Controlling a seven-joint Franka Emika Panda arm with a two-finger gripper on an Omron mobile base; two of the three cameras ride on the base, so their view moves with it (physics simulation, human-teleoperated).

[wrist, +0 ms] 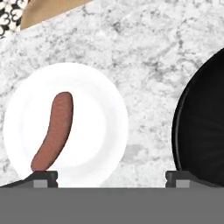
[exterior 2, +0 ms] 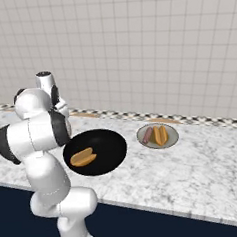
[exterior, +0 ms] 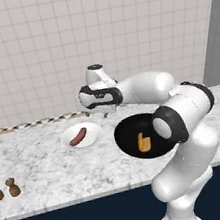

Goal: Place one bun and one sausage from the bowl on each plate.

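A marble counter [exterior: 46, 168] is shown before a tiled wall, with a white robot arm [exterior: 177, 121] bent over it. The gripper [wrist: 111, 177] is held above the white plate [exterior: 93, 135], its two dark fingertips [wrist: 43, 177] set wide apart with nothing between them. One brown sausage [wrist: 54, 131] is seen lying on the white plate, left of its centre in the hand view. Just beside that plate the black bowl [exterior 2: 109, 141] is placed, and a single orange bun [exterior 2: 83, 157] is left in it. On the far side of the bowl the tan-rimmed plate [exterior 2: 172, 137] is seen, with a sausage [exterior 2: 148, 134] and a bun [exterior 2: 162, 135] laid side by side on it. Two small brown objects [exterior: 6, 189] are placed near the counter's left end, well apart from the plates.
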